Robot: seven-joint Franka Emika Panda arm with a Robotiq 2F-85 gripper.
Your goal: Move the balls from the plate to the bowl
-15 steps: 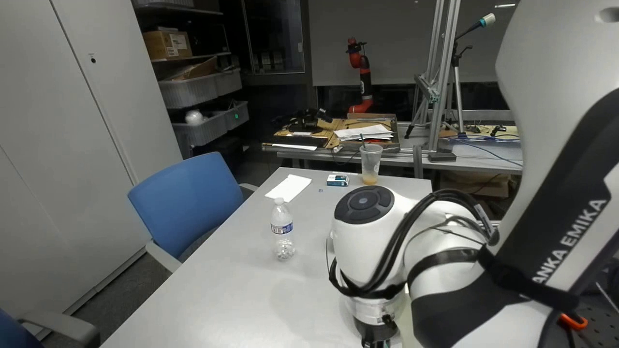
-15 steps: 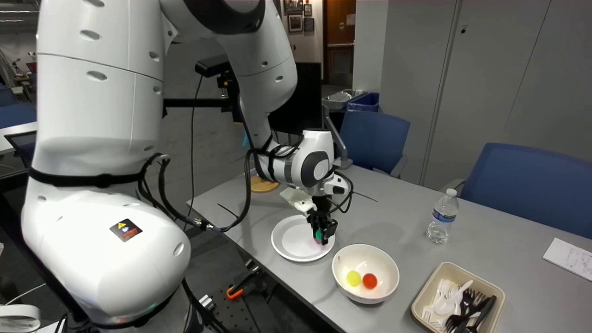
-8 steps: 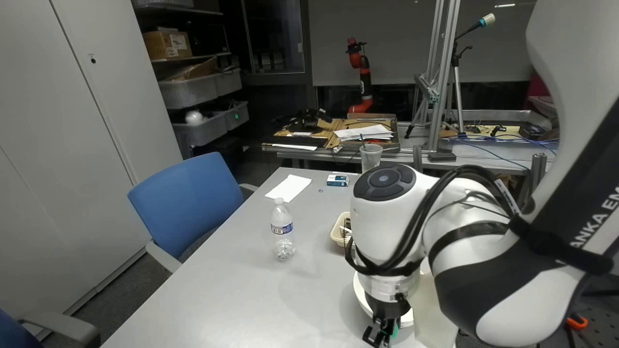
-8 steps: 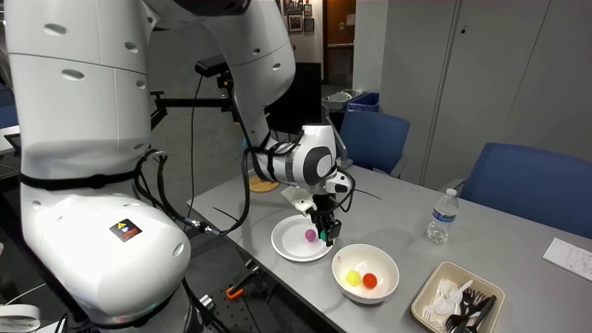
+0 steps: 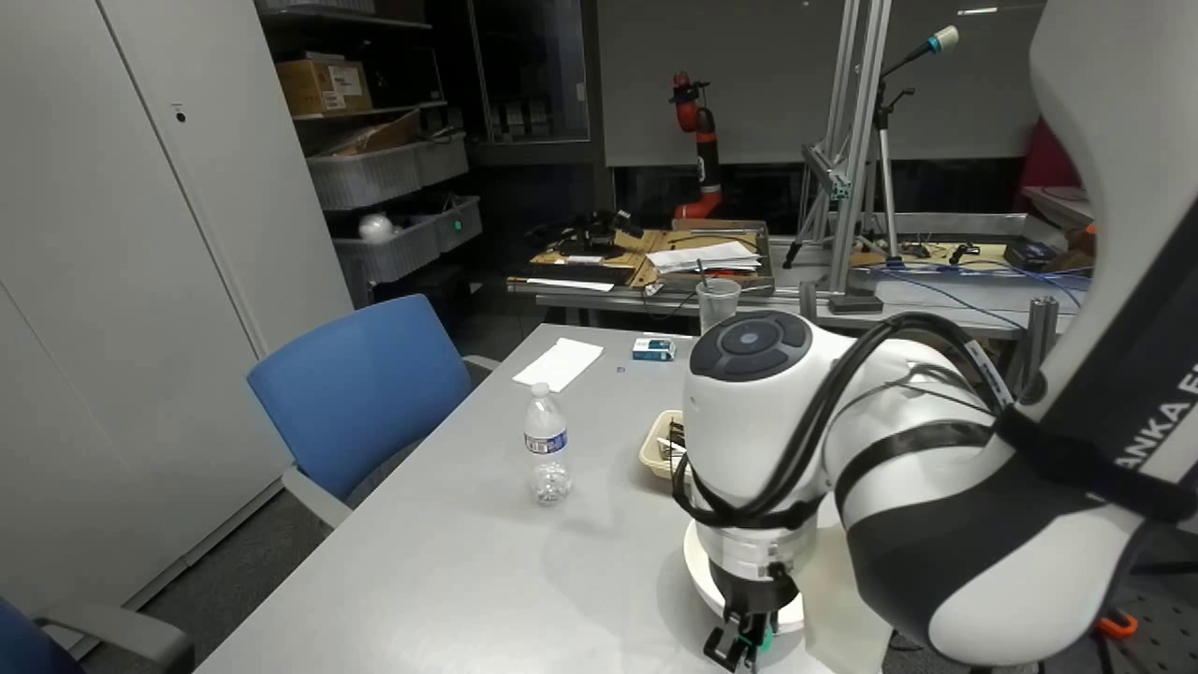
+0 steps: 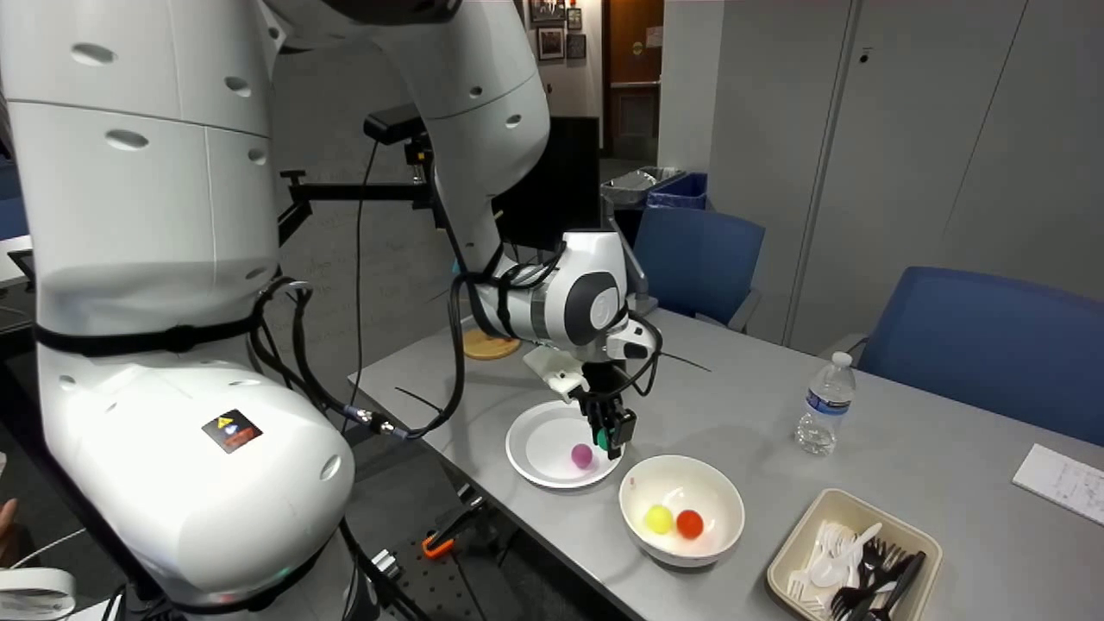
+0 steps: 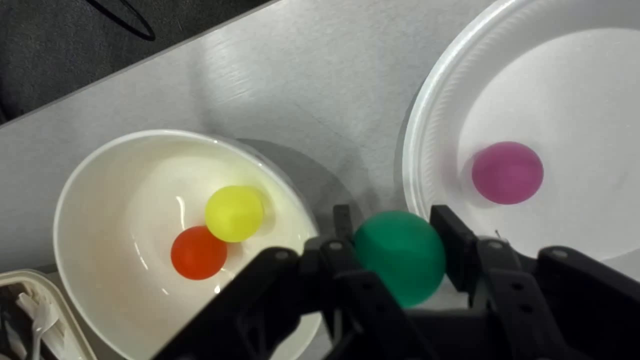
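Observation:
My gripper (image 7: 392, 220) is shut on the green ball (image 7: 401, 257), which sits between its fingers. In an exterior view the gripper (image 6: 614, 437) hangs over the bowl-side edge of the white plate (image 6: 539, 442), with the green ball (image 6: 601, 440) partly hidden by a finger. A pink ball (image 6: 582, 455) rests on the plate, also in the wrist view (image 7: 507, 172). The white bowl (image 6: 638, 476) stands beside the plate and holds a yellow ball (image 6: 659, 518) and an orange-red ball (image 6: 689, 523). In the wrist view the bowl (image 7: 107, 200) lies left of the gripper.
A beige tray (image 6: 789, 552) of plastic cutlery stands beyond the bowl. A clear bottle (image 6: 825, 405) stands upright farther back, with white paper (image 6: 1065, 483) to its right. A wooden disc (image 6: 489, 345) lies behind the plate. The table's edge runs close to plate and bowl.
My gripper has moved a little toward the bowl with the green ball, mostly in the first half second. The pink ball has come into view and shifted on the plate.

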